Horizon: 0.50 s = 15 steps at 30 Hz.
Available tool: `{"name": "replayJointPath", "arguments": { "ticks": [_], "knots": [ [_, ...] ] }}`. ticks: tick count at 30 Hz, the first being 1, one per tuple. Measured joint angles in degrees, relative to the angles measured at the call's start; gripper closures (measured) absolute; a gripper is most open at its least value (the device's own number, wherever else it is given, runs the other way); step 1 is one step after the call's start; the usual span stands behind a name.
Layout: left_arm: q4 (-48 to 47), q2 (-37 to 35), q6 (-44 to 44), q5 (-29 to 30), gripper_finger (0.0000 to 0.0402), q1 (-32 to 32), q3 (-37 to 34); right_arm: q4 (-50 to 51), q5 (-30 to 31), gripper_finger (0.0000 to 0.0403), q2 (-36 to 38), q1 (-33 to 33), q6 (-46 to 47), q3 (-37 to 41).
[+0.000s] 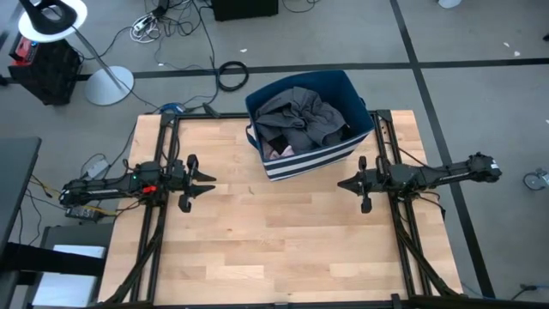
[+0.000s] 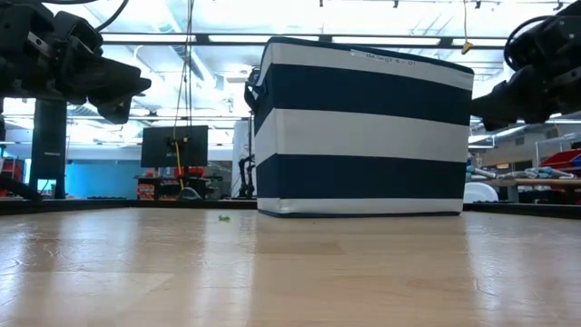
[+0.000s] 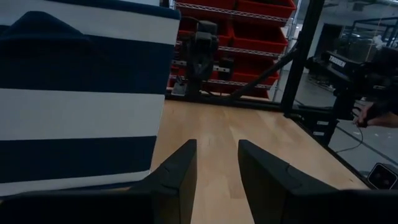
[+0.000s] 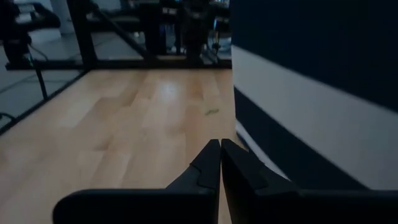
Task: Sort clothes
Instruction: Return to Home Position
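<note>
A pile of dark grey clothes [image 1: 300, 116], with a bit of pink [image 1: 279, 152] showing, lies inside the navy bin with white stripes [image 1: 316, 160], which stands on the table's far middle. My left gripper [image 1: 208, 187] hovers at the table's left, left of the bin, open and empty. My right gripper [image 1: 341, 184] hovers at the table's right, just near the bin's right corner, its fingers shut and empty. The bin also shows in the low view [image 2: 363, 127], the left wrist view [image 3: 74, 93] and the right wrist view [image 4: 311, 93].
The wooden tabletop [image 1: 274, 249] lies bare in front of the bin. A small green speck [image 2: 223, 217] lies on the table left of the bin. Dark frame rails [image 1: 159, 223] run along both table sides.
</note>
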<state>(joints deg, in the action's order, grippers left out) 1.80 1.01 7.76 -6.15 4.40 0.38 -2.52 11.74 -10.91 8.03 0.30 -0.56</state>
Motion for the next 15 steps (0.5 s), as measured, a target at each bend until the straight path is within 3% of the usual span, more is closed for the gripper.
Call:
{"name": "replayJointPath", "arguments": {
  "ticks": [8,15],
  "knots": [
    [0.0,0.0,0.0,0.0,0.0280,0.0,0.0,0.1,-0.2,0.0391,-7.8,0.0,0.0,0.0],
    [0.0,0.0,0.0,0.0,0.0280,0.0,0.0,-1.5,-0.1,0.0389,-9.8,0.0,0.0,0.0]
  ]
}}
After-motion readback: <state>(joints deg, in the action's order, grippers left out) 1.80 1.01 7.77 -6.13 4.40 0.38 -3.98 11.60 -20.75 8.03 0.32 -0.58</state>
